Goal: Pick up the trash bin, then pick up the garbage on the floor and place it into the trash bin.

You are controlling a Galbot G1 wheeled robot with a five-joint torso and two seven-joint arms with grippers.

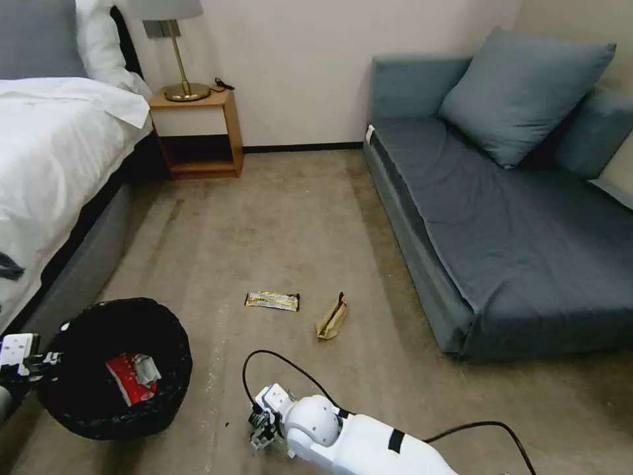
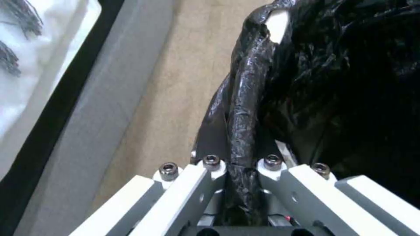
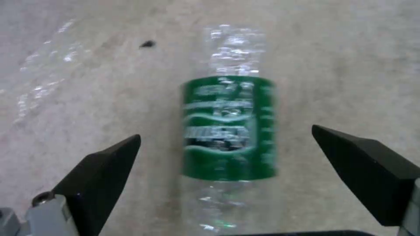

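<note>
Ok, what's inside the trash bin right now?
In the trash bin, held at its rim by the left gripper, lies a red-white wrapper. The black bag's folds hide anything beneath.

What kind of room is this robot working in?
Most likely a hotel room or bedroom: a bed with white linen, a wooden nightstand bearing a brass lamp, and a blue-grey fabric sofa on beige carpet.

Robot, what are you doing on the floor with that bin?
The left gripper is clamped on the rim of the trash bin, which already holds the red-white wrapper. The right gripper hangs open over the clear bottle on the carpet. The gold-black bar wrapper and tan paper pouch lie on the floor.
</note>
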